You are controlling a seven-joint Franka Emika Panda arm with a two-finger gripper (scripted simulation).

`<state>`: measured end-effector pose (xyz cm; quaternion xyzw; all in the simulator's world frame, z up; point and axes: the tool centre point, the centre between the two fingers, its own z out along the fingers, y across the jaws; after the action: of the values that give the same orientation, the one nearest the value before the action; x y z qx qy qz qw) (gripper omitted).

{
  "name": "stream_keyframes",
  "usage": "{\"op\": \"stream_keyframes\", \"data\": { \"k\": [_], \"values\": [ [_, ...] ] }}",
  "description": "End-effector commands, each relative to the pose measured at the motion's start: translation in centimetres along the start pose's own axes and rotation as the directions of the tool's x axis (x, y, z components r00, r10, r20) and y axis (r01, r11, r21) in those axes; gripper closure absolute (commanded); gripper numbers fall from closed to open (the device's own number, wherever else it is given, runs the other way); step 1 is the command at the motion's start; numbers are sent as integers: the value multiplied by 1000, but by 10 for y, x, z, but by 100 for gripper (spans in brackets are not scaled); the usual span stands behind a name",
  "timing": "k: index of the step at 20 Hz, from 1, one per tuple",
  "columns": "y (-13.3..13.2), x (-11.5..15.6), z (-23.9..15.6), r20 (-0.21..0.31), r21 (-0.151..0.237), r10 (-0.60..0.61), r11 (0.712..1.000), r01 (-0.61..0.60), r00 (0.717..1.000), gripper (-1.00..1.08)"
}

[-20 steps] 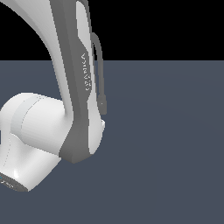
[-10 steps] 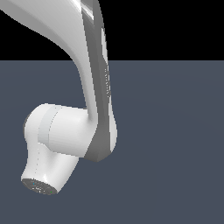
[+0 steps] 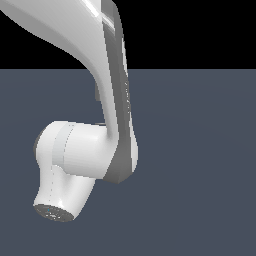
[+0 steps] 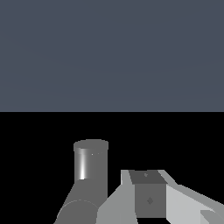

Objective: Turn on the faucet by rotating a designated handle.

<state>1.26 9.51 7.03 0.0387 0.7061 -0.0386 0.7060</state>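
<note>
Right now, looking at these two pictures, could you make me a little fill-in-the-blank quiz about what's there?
1. In the exterior view, the robot arm is mostly ___ in colour.
2. Above the dark floor, the background is plain ___.
3. The shiny grey tube of the faucet shows clearly only in the ___ view.
Missing words: white; black; wrist.

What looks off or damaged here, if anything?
Nothing looks spilled or broken. One oddity is the framing: the robot arm fills the exterior view and hides the work area. What looks like the faucet shows clearly only in the wrist view, as a closely cropped grey cylinder.
</note>
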Motion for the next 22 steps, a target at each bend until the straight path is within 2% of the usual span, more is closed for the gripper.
{"op": "stream_keyframes", "data": {
  "k": [1,3,13,15,22],
  "values": [
    [0,0,0,0,-1,0,1000,0,1000,108],
    [0,0,0,0,-1,0,1000,0,1000,108],
    [13,-40,0,0,-1,0,1000,0,1000,108],
    [8,-30,0,-10,5,-3,1000,3,1000,108],
    [1,-57,0,-5,2,-2,1000,2,1000,108]
  ]
}}
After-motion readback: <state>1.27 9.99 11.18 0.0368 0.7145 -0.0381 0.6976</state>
